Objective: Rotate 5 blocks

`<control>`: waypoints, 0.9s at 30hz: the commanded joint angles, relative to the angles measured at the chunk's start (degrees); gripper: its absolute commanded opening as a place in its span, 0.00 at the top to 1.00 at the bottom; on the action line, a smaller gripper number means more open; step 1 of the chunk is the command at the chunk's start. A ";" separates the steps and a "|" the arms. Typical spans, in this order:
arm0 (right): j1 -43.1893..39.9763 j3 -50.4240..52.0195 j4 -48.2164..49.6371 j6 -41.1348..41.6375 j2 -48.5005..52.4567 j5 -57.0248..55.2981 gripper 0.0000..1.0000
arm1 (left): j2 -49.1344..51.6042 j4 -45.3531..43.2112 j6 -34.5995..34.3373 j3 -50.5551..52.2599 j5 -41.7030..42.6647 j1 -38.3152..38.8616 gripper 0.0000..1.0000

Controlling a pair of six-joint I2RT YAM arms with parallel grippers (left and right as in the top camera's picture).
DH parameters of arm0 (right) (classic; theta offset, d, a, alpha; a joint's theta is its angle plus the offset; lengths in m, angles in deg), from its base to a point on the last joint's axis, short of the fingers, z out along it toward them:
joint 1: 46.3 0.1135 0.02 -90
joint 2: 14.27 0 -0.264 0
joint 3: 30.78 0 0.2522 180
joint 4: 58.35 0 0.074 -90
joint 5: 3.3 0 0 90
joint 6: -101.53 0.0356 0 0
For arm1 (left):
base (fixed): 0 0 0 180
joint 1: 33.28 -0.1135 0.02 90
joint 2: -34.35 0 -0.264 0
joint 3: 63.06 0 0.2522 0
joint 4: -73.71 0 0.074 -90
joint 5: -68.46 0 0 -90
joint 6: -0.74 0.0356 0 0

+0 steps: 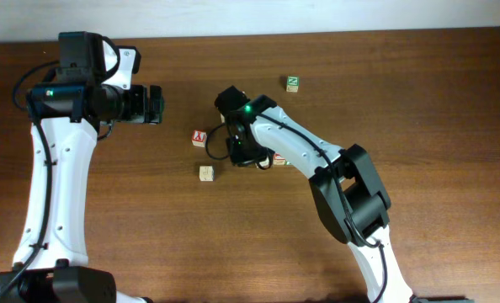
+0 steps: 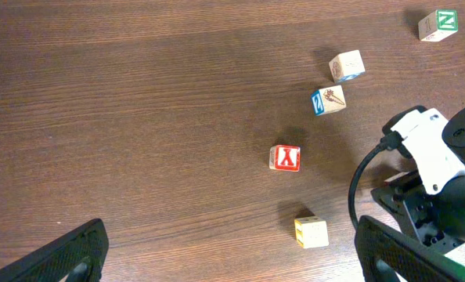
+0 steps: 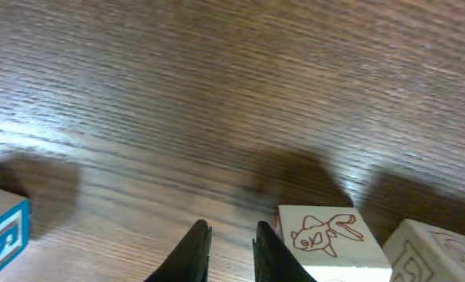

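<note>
Right claw (image 3: 232,229) nearly shut, empty, low over middle of desk (image 1: 418,93). Rabbit block (image 3: 330,235) sits just beside one finger, ungripped; Y block (image 1: 199,137) is nearby. Left claw (image 1: 155,104) is wide open, empty, idle. Step looks like lining up on a block. Next: reopen, straddle, grip, twist.

The table (image 1: 452,101) was dark brown wood with a clear grain. It was smooth and had a soft shine where the light fell on it. The blocks (image 2: 285,158) were pale wood, matt, with printed faces. The rabbit block (image 3: 326,235) looked smooth on top. The arms (image 1: 44,194) had white glossy plastic shells and black matt joints. The right fingers (image 3: 195,251) were black matt plastic.
</note>
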State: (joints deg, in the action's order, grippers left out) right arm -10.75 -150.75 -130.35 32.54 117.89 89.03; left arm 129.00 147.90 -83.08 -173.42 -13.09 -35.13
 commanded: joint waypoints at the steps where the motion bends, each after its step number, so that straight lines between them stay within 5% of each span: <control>1: -0.72 0.31 -0.02 0.57 -0.48 -1.97 0.80 | 0.33 -0.09 -0.55 -1.09 0.79 -0.20 0.01; 22: -1.57 0.31 -2.01 12.76 -0.48 -7.13 0.90 | 0.33 -0.07 -0.55 -1.09 0.79 -0.20 0.01; 27: -1.62 0.31 -1.97 12.74 -0.48 -7.10 0.84 | 0.33 -0.07 -0.55 -1.09 0.79 -0.20 0.01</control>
State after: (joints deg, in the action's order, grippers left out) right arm -12.00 -150.75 -132.10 44.61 117.89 83.06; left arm 129.00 147.90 -83.08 -173.42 -13.09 -35.13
